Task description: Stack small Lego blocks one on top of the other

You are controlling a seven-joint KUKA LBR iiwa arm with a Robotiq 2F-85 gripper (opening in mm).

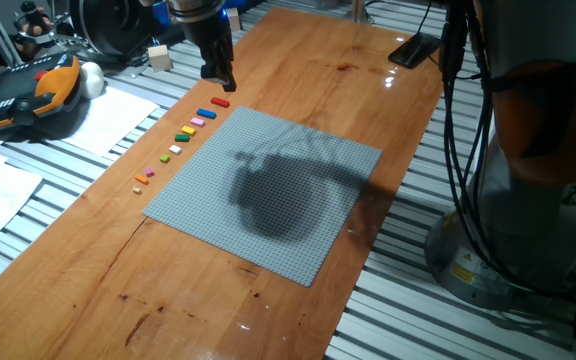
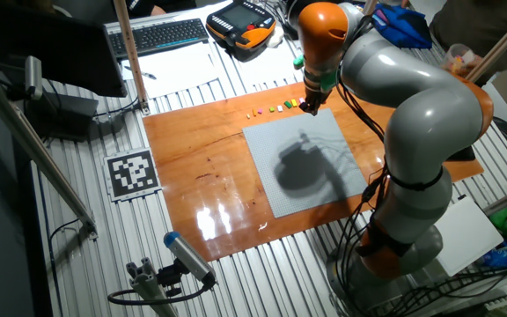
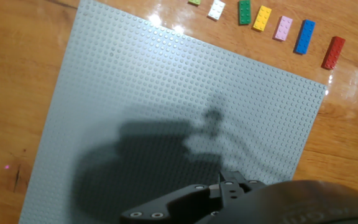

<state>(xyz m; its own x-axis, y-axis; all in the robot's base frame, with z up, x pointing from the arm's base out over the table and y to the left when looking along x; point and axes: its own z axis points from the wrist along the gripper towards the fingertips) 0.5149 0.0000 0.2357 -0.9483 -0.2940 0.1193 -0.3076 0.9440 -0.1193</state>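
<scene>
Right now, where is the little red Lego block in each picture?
One fixed view: the small red plastic Lego block ends the brick row, just under the fingers.
The other fixed view: too small to pick out beside the arm.
Hand view: top right.
Shared landmark: the large grey studded baseplate.

Arm (image 2: 412, 114) is built of fat rounded silver-grey segments w/ bright orange joint bands, one capping the top link above the gripper (image 1: 218, 75) and another low near the base; a narrow dark ring sits betw. two mid segments. The gripper itself is a slim black unit, its fingers dark, w/ black cables (image 1: 458, 120) hanging in loops by the grey base column (image 1: 528, 200), which carries a small yellow warning label. In the hand view the gripper body (image 3: 229, 199) looks dark grey-black, w/ small round screws along its edge.
</scene>
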